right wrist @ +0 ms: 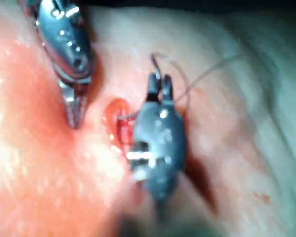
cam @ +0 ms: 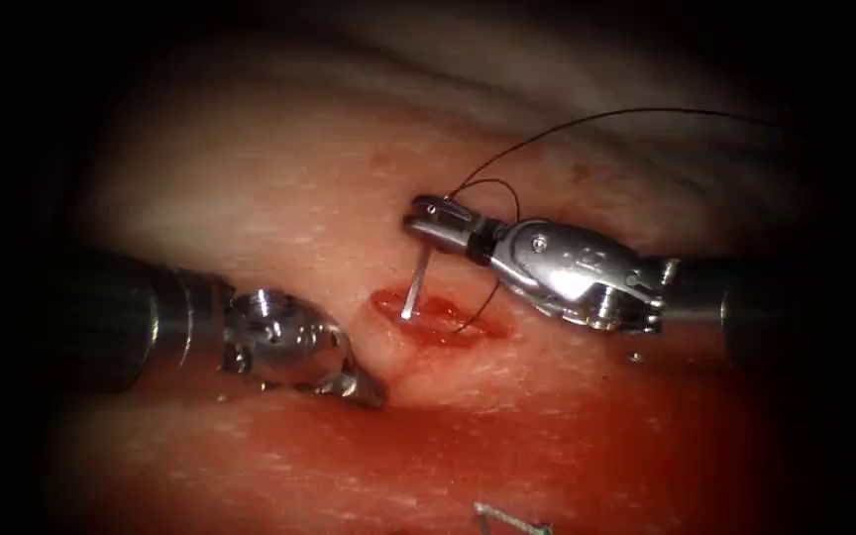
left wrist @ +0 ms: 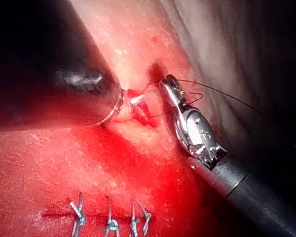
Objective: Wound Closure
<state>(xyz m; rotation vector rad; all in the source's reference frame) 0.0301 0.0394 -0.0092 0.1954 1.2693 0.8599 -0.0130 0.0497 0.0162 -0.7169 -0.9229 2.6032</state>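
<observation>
Shiny metal is what our two tools are made of: our right tool (cam: pixel 435 213) pinches the thin curved needle (cam: pixel 414 289) near its back end, and the needle's point dips into the cut (cam: pixel 438 319) at about 6 o'clock from the jaws. Our left tool (cam: pixel 364 386) rests on the soft, wet tissue (cam: pixel 279 198) at 8 o'clock from the cut, jaws pressed together on nothing we can see. Black thread (cam: pixel 587 121) loops away toward 2 o'clock, red fluid (cam: pixel 547 446) shines below, and knotted stitches (left wrist: pixel 111 219) sit in a row.

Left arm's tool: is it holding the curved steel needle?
No. The needle is gripped by the right arm's tool, tip down in the cut.
</observation>
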